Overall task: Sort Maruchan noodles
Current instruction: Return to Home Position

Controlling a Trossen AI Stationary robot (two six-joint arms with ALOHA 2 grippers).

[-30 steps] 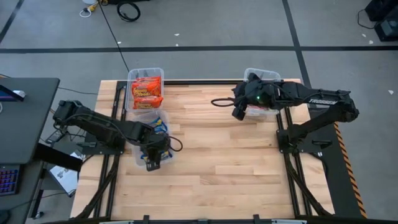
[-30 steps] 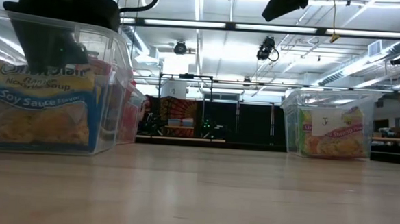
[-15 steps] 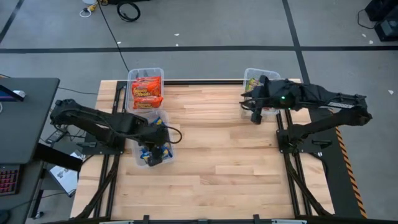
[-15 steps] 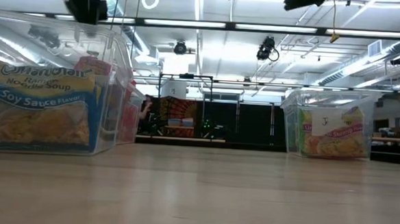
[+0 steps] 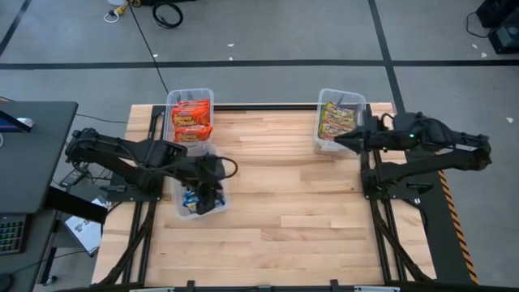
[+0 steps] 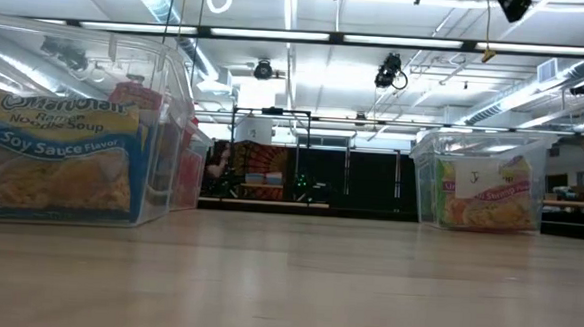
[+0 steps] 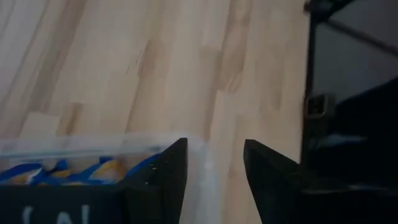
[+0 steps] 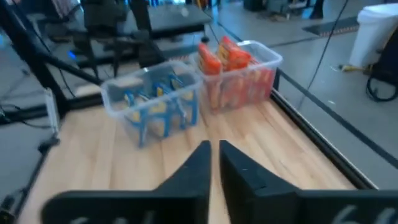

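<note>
The noodle packets lie in three clear bins. Orange-red packets (image 5: 191, 119) fill the far-left bin, blue-and-yellow packets (image 5: 195, 200) the bin near it, and green-yellow packets (image 5: 338, 119) the far-right bin. My left gripper (image 5: 212, 178) (image 7: 214, 168) hangs open and empty above the blue bin's right wall (image 7: 93, 144). My right gripper (image 5: 340, 143) (image 8: 214, 163) is shut and empty, above the near part of the green-yellow bin. In the low view the blue packets (image 6: 57, 161) stand on edge against the bin's wall.
Bare wooden tabletop (image 5: 284, 203) stretches between the bins and toward the near edge. The arms' frames (image 5: 381, 191) stand along both sides of the table. A dark desk (image 5: 32, 154) sits beyond the left edge. Cables lie on the floor past the far edge.
My left gripper has risen out of the blue bin and moved a little toward the far edge; the packets stay in the bin. My right gripper has drawn back toward the table's right edge, uncovering most of the green-yellow bin.
</note>
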